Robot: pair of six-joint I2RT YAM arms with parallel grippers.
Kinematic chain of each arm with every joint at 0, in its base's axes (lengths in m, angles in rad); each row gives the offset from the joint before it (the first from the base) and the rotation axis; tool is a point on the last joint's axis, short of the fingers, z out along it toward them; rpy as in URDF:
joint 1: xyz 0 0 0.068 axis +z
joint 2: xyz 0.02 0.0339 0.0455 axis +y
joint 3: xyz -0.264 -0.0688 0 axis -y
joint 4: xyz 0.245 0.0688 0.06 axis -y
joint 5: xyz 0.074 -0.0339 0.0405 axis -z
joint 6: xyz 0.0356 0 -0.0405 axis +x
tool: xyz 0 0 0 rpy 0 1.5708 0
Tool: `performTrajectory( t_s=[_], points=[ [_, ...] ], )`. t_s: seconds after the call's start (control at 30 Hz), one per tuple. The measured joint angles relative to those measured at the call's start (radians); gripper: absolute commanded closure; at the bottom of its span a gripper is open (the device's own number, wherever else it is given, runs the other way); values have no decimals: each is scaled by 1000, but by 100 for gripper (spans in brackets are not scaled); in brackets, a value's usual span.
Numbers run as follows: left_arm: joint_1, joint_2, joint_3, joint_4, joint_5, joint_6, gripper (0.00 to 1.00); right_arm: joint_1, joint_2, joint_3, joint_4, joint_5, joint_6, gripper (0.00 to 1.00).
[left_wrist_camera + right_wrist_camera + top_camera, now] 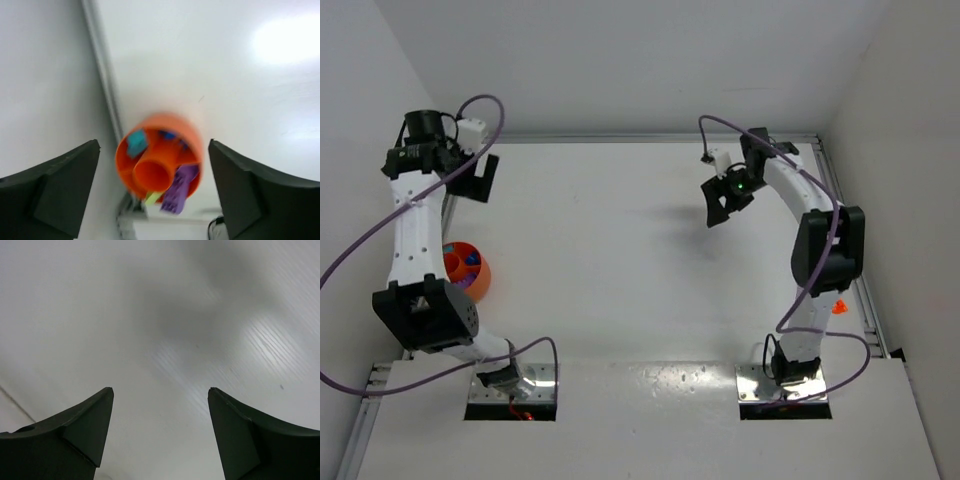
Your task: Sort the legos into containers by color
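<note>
- Orange round plastic bowl, compartmented, sits near the table's left edge, holding a teal brick, purple brick and lime brick.
- Left gripper: matte black jaws apart, empty.
- Right gripper: jaws apart, empty.

Round orange bowl sits upright at the left edge of the table, a raised hub at its centre. A teal brick lies in one compartment. Across the hub a purple brick juts past the rim, a lime green one just beside it, both blurred.
</note>
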Motion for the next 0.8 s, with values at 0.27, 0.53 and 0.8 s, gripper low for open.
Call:
performTrajectory(
  t_s=[0.27, 0.53, 0.8],
  points=[
    [-283, -58, 51, 198, 227, -107, 0, -122, -336, -301, 52, 278, -9, 22],
    [-389, 163, 122, 251, 450, -126, 0, -165, -530, -496, 50, 548, -47, 29],
    [-466, 359, 304, 218, 476, -71, 10, -185, -561, -537, -6, 599, -42, 58]
  ],
)
